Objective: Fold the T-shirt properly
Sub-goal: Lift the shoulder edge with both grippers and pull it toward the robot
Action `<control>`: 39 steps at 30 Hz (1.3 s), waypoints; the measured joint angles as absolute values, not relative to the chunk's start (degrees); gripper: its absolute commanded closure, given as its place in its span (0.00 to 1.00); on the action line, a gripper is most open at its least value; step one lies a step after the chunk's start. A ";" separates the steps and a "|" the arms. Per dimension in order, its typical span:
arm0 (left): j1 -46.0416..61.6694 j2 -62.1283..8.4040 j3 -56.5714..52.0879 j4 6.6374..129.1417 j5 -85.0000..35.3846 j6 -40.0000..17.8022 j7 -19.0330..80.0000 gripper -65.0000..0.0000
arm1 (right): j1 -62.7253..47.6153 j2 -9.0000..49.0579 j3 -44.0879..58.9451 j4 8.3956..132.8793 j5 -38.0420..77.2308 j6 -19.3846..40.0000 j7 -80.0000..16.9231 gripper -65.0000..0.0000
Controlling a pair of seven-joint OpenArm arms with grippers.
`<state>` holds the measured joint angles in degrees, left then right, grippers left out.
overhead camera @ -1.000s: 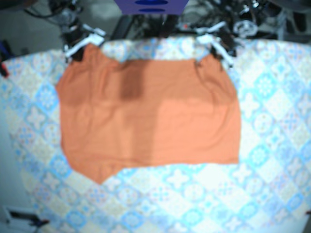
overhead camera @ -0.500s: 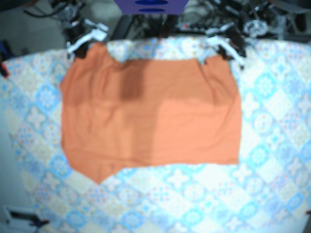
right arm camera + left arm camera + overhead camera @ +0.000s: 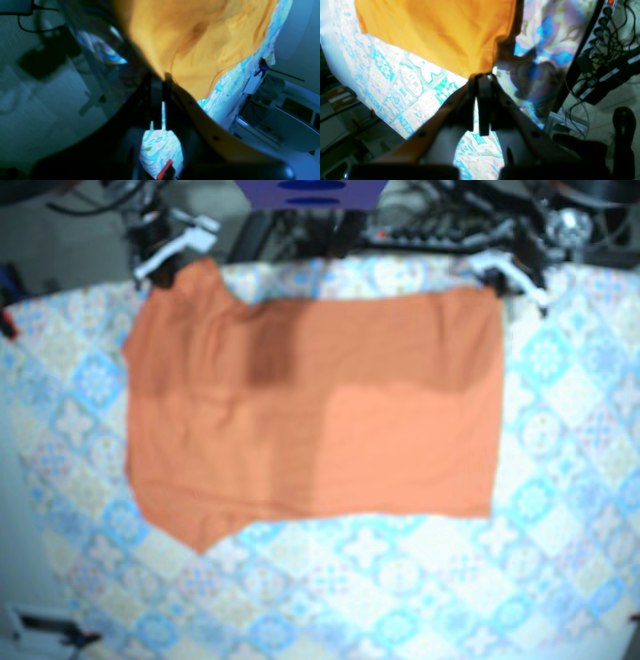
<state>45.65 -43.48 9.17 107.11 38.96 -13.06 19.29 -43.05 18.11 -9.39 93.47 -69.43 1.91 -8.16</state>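
The shirt (image 3: 310, 405) is soft matt cloth, faintly creased; the tablecloth (image 3: 565, 480) is smooth, flat printed fabric, also matt

Right gripper (image 3: 159, 76), dark fingers (image 3: 152, 100) pinched together on a corner of the orange T-shirt (image 3: 200, 37), fabric rumpled beyond, blue-patterned desk cover (image 3: 160, 145) beneath, small red object (image 3: 165, 169) at the bottom edge.

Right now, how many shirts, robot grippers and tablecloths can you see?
orange T-shirt: 1
grippers: 2, left gripper and right gripper
patterned tablecloth: 1
Total: 4
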 measured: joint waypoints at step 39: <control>60.49 -43.66 -0.91 110.06 34.24 -12.71 14.74 1.00 | -54.30 21.19 -0.84 97.62 -67.05 -2.42 -4.08 1.00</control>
<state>60.49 -43.66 -0.91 110.06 34.24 -12.71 14.74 -54.30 21.19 -0.84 97.62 -67.05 -2.42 -4.08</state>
